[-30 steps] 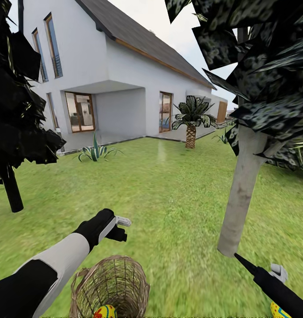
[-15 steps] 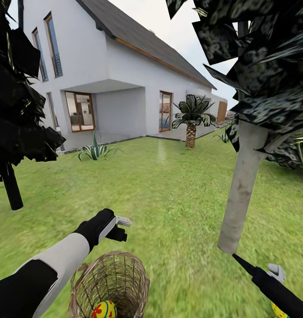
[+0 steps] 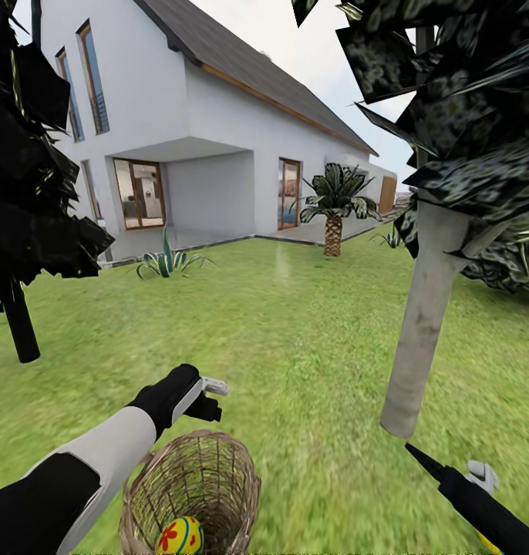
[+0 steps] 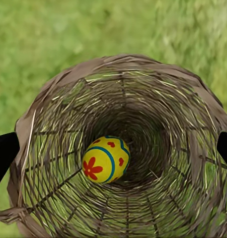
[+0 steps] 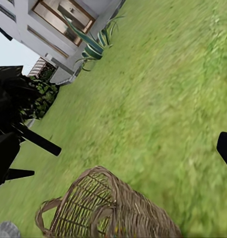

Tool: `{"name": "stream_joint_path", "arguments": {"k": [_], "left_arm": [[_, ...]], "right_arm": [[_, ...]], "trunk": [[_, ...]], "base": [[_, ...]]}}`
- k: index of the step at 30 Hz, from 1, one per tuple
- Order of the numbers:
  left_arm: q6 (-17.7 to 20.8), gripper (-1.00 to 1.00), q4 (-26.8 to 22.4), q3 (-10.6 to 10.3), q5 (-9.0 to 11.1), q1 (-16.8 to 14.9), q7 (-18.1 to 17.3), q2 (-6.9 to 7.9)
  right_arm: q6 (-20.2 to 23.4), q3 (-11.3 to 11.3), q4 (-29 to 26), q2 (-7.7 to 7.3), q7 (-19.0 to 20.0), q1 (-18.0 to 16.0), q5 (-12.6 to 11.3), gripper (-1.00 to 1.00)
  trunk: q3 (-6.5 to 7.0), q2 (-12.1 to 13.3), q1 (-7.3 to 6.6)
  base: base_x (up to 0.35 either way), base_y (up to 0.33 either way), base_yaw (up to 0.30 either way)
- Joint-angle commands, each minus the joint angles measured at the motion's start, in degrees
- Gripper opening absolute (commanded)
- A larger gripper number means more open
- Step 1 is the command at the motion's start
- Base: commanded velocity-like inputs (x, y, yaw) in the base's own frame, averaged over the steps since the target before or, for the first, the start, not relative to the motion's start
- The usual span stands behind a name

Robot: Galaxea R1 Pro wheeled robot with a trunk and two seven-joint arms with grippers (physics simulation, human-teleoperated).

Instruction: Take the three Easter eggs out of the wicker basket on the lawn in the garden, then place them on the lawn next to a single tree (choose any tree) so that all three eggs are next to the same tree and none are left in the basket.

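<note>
One egg [image 4: 105,158] lies in the basket [image 3: 218,455] on the lawn [image 3: 295,331]. Left gripper [image 3: 210,397] hovers above it, spread wide. Right gripper: grip state not discernible.

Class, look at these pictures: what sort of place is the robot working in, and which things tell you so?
A simulated house garden: mown lawn running up to a white house, a pale-trunked tree, a small palm, and a wicker basket holding a painted egg.

Left arm [image 3: 102,455] with white forearm shell, black wrist and elbow, right arm [image 3: 480,509] slim, black
</note>
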Motion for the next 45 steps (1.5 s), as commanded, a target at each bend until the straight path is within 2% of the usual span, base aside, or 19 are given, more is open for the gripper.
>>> {"name": "stream_joint_path", "arguments": {"k": [1,41,45], "left_arm": [[0.17,1.0,-0.05,-0.4,0.35,-0.06,0.13,0.05],[0.17,1.0,-0.05,-0.49,0.35,-0.06,0.55,0.06],[0.17,1.0,-0.05,-0.49,0.35,-0.06,0.6,0.06]], "right_arm": [[0.38,-0.06,0.01,0.0,0.07,-0.04,-0.25,1.0],[0.38,0.03,0.39,0.1,-0.13,-0.04,-0.06,1.0],[0.38,0.14,0.39,0.16,-0.13,-0.04,-0.06,1.0]], "trunk": [[-0.25,-0.44,0.22],[-7.43,-16.49,9.0],[-8.27,-16.9,9.28]], "base": [[0.0,0.0,0.0],[0.0,0.0,0.0],[0.0,0.0,0.0]]}}
